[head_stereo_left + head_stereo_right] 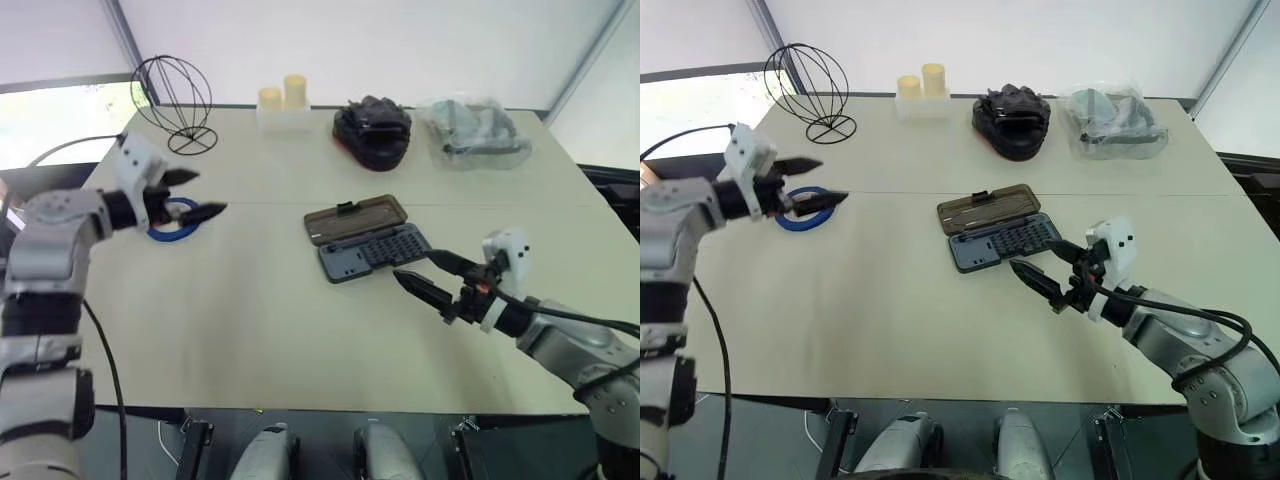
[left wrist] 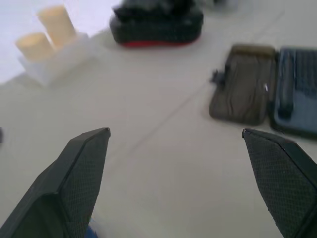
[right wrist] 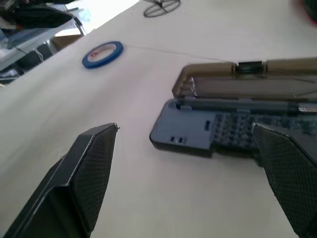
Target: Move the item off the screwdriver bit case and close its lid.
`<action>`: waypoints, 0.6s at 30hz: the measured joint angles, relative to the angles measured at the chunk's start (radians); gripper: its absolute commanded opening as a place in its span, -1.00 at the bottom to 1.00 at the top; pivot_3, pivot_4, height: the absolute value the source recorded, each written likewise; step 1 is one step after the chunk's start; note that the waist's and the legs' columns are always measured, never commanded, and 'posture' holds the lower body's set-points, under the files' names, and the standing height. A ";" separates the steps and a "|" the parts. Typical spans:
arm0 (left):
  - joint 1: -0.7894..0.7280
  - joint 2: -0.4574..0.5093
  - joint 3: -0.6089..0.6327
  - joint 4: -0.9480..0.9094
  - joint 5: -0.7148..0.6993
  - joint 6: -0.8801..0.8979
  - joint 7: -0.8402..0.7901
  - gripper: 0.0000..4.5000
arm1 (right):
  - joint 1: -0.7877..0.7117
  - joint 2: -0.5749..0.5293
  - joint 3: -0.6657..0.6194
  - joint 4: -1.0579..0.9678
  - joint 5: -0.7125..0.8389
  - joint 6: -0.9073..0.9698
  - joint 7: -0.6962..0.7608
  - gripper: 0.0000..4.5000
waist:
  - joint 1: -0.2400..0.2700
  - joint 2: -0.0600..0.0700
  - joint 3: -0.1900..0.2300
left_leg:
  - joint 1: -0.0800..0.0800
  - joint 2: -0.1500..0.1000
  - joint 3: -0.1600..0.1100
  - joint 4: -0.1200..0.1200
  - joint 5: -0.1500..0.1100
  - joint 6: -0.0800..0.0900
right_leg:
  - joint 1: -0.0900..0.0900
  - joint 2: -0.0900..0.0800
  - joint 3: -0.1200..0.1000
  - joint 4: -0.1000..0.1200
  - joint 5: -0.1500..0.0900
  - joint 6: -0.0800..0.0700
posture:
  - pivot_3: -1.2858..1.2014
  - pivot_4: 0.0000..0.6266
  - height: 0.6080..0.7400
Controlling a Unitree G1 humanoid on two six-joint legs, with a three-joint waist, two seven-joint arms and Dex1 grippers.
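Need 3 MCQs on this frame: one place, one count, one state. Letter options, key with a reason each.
1. Where is the blue tape ring?
A. On the bit case
B. On the table by the left claw
C. In the right claw

2. How many pale yellow cylinders stand at the far edge?
A. Two
B. Three
C. Four

3. What state is the lid?
A. Shut
B. Open, laid flat behind the bit case
C. Detached

Key:
1 B: the ring lies flat on the table, well away from the case.
2 A: two stand side by side.
3 B: the rows of bits are exposed, and the lid lies alongside.
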 measured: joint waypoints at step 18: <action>-0.376 -0.417 -0.158 0.863 0.378 -0.400 0.282 0.98 | 0.058 0.106 -0.038 -0.172 0.085 0.018 -0.252 1.00 | -0.038 -0.003 0.001 | -0.002 -0.002 0.004 -0.004 -0.003 0.005 | -0.007 -0.004 0.000 0.003 0.000 0.000 | 0.03 -0.52 1.00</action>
